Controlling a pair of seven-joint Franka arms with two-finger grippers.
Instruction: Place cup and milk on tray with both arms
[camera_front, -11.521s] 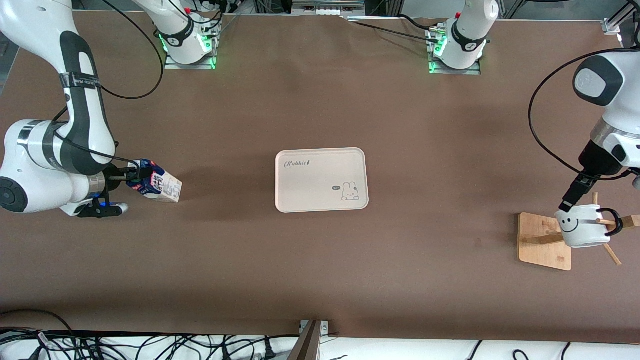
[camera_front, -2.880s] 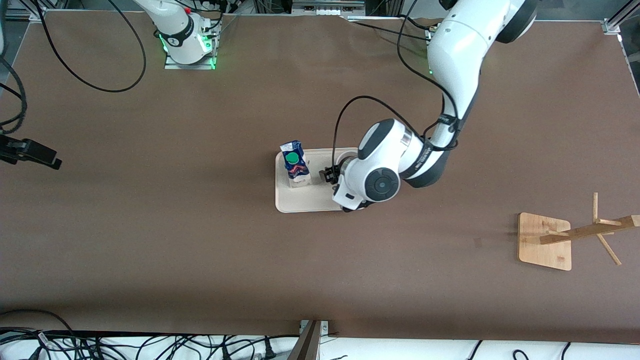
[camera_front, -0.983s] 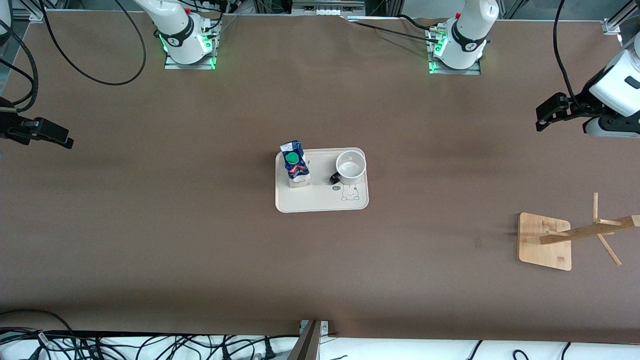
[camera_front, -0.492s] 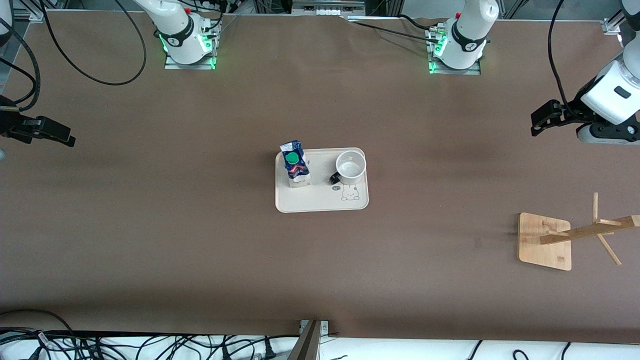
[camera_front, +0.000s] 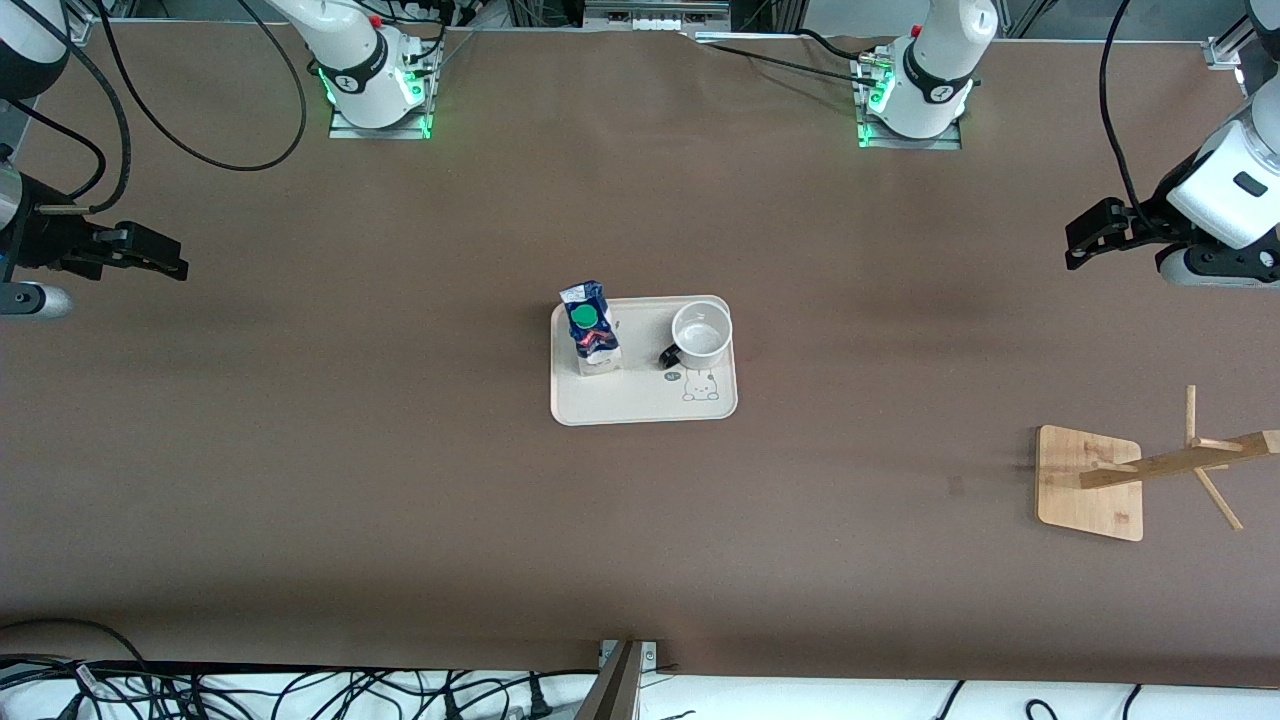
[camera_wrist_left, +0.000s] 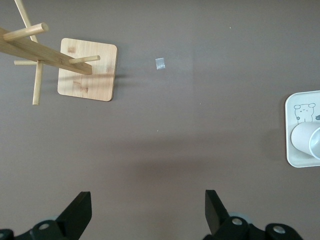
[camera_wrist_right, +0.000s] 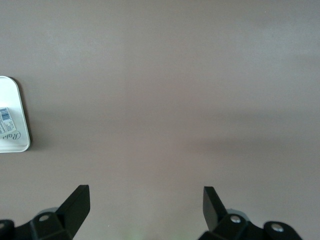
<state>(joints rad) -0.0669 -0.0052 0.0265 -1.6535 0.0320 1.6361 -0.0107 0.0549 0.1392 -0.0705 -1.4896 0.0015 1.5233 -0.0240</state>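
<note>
Brown tabletop (camera_front: 400, 500) centre carries the tray (camera_front: 640, 405) holding milk (camera_front: 591, 330) and cup (camera_front: 701, 334), midway between my left hand (camera_front: 1078, 240) and right hand (camera_front: 165, 262), both spread and empty at opposite ends.

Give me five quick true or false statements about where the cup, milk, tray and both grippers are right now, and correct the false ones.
1. The cup stands upright on the tray. True.
2. The milk lies on its side on the table. False: it stands upright on the tray, beside the cup.
3. The left gripper holds the cup. False: it is open and empty, over bare table toward the left arm's end.
4. The right gripper is open and holds nothing. True.
5. The cup hangs on the wooden rack. False: the rack holds nothing.
</note>
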